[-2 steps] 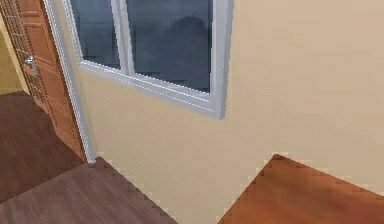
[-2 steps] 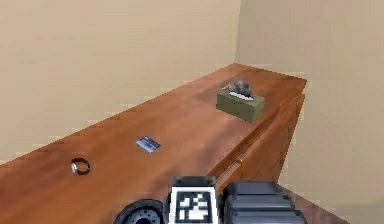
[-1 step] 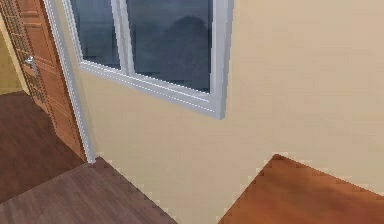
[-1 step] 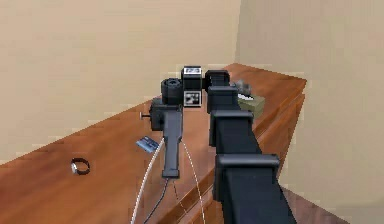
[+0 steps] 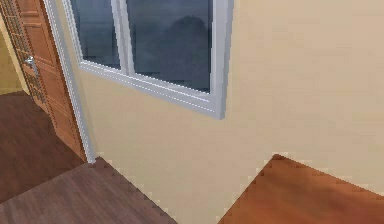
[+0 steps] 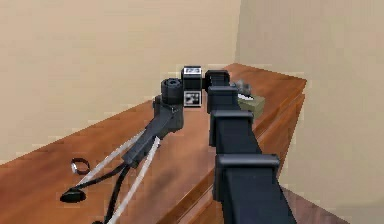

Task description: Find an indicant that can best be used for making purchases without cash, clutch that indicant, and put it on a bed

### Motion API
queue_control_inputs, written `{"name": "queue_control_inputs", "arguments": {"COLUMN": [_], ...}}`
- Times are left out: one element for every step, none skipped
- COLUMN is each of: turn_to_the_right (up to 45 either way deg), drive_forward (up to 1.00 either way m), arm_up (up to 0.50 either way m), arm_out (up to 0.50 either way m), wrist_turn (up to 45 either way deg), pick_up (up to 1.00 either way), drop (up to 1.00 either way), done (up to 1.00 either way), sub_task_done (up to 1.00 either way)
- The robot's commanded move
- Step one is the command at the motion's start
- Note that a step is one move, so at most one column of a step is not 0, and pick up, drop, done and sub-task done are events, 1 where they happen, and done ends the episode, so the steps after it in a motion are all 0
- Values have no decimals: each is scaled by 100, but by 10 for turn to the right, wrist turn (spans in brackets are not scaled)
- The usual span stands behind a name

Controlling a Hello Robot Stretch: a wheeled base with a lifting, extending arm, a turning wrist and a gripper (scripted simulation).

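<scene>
- Dark wood floor [image 5: 70, 195] is seen free at the forward view's bottom left; a wooden tabletop [image 5: 320, 195] corner is seen at bottom right.
- Cream wall [image 5: 300, 80] with window [image 5: 150, 40] lies close ahead, door [image 5: 50, 70] at left.
- Over the tabletop, the gripper [image 6: 100, 195] is seen, with a small ring [image 6: 76, 163] near its fingertips.
- Jaw state, load and card position cannot be told.
</scene>
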Motion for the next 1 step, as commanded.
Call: {"name": "queue_control_inputs", "arguments": {"turn_to_the_right": [0], "drive_forward": [0], "arm_up": [0], "arm_out": [0], "wrist_turn": [450], "pick_up": [0], "drop": [0], "done": [0], "sub_task_done": [0]}}
